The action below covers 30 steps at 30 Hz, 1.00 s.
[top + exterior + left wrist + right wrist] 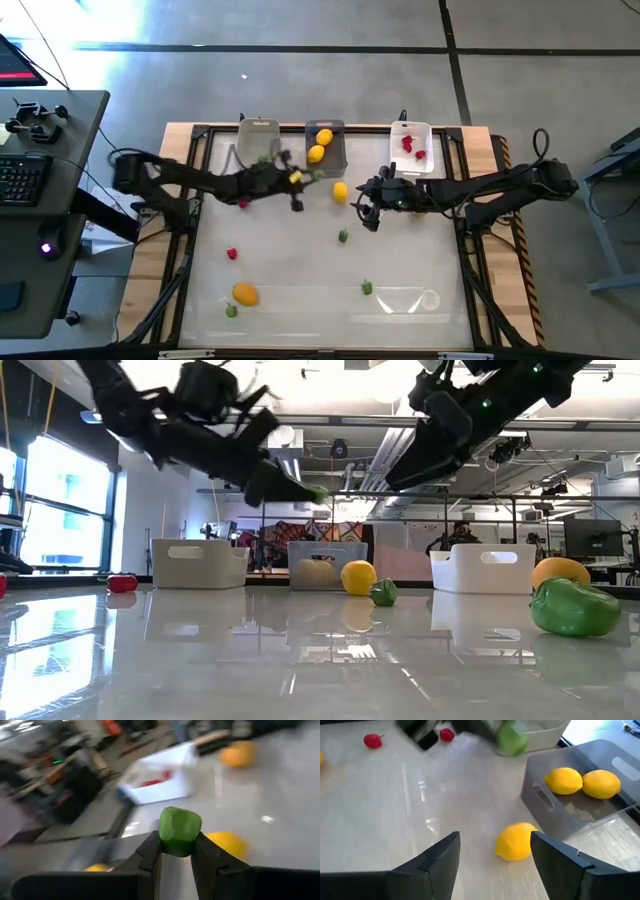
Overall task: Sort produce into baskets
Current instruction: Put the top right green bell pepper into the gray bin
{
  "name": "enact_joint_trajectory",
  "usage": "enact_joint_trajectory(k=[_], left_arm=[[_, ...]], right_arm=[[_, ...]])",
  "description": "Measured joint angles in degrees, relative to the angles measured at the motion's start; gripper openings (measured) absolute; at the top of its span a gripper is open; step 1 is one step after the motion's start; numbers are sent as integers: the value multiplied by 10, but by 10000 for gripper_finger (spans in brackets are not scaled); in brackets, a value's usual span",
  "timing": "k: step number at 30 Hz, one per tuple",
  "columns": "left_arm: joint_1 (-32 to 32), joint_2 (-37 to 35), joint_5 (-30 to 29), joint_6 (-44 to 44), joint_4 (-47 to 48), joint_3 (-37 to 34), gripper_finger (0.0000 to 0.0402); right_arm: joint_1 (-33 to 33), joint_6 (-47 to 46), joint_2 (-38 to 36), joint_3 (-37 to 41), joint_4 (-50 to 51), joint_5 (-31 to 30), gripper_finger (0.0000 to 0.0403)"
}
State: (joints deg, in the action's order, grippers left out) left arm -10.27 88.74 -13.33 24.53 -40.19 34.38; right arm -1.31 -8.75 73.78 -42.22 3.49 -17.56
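The left gripper (pixel 177 851) is clamped on a green piece (pixel 180 830), carried above the table near the clear basket (pixel 258 135) at 12 o'clock; next comes lowering and release. The right gripper (pixel 495 855) hangs spread over a lemon (pixel 516 841). The high and right wrist views show two lemons inside the grey basket (pixel 540 795).

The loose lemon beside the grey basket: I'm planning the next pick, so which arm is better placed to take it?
Right. The right gripper is open with the loose lemon below its fingers; the left gripper already holds a green piece.
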Motion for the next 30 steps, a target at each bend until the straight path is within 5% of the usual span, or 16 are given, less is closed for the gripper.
enact_joint_trajectory(k=[4, 9, 20, 30], left_arm=[[-20, -91, -88, -34, 68, -34, 60], [-75, -190, -193, -138, 301, -24, 60], [-275, -194, -29, -159, 595, 88, 60], [-341, -66, 38, -149, 640, 139, 60]], right_arm=[[0, -2, 0, 0, -3, 0, 233], [-1, -2, 0, 0, -11, 0, 233], [-1, -2, 0, 0, -22, 0, 233], [-1, -2, 0, 0, -24, 2, 233]])
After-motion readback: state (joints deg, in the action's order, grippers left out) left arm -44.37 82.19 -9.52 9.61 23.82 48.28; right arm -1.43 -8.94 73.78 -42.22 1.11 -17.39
